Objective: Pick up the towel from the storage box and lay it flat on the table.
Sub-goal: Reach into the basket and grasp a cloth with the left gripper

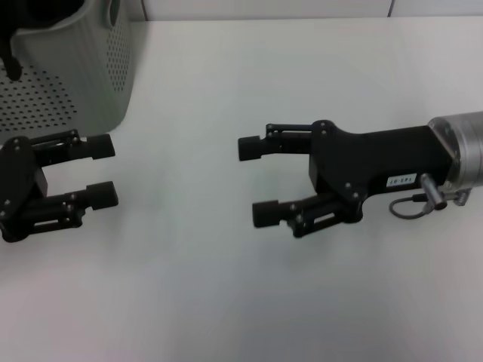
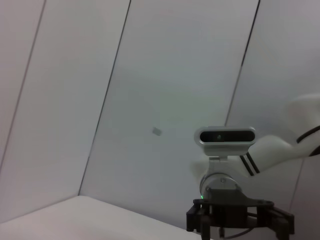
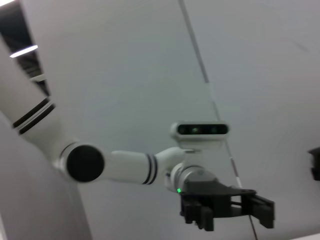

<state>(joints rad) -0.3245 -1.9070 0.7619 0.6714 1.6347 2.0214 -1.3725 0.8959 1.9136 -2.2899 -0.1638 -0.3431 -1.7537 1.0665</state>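
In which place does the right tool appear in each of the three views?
Head view: right tool, open, right of centre over the table.
Left wrist view: at the picture's bottom edge, facing the camera.
Right wrist view: not clearly in it.
Shared landmark: the left tool, at the head view's left edge and low in the right wrist view.

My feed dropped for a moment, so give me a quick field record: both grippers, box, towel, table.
left gripper: open, empty, over the table beside the storage box
right gripper: open, empty, mid-table, fingers pointing toward the left gripper
storage box: far left corner of the table, inside barely shown
towel: partly visible at the storage box in the head view
table: white, nothing laid on it
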